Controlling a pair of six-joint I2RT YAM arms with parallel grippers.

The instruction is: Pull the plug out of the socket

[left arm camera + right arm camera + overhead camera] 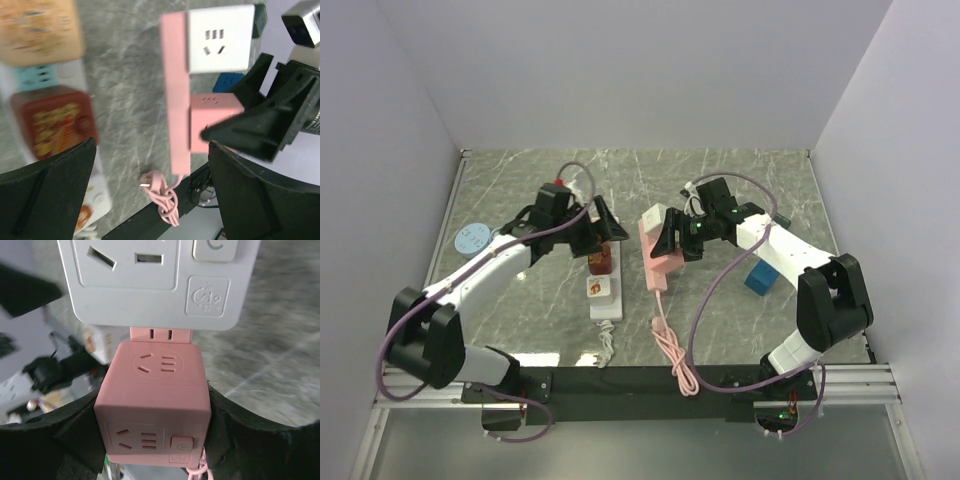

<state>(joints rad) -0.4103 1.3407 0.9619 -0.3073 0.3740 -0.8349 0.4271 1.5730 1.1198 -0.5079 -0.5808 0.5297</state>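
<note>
Grey marble table [750, 180], white walls on three sides. Right tool [674, 240] was clamped on both sides of the pink cube plug [152, 405], which appeared seated in the pink strip [658, 275], just beside a white plug [150, 280]. Left tool [595, 232] hung wide open over the white strip [605, 300], gripping nothing. Risk: nothing pinned the pink strip, so a pull would likely lift the strip along with the plug. The cube's smooth faces could also slide out of the grip.

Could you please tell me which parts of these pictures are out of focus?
Left wrist view: the red cube adapter is blurred, the pink plastic power strip sharper. Right wrist view: the pink cube adapter is crisp, the grey marble tabletop behind smeared. Top view: the left arm and gripper are blurred, the rest mostly sharp.
</note>
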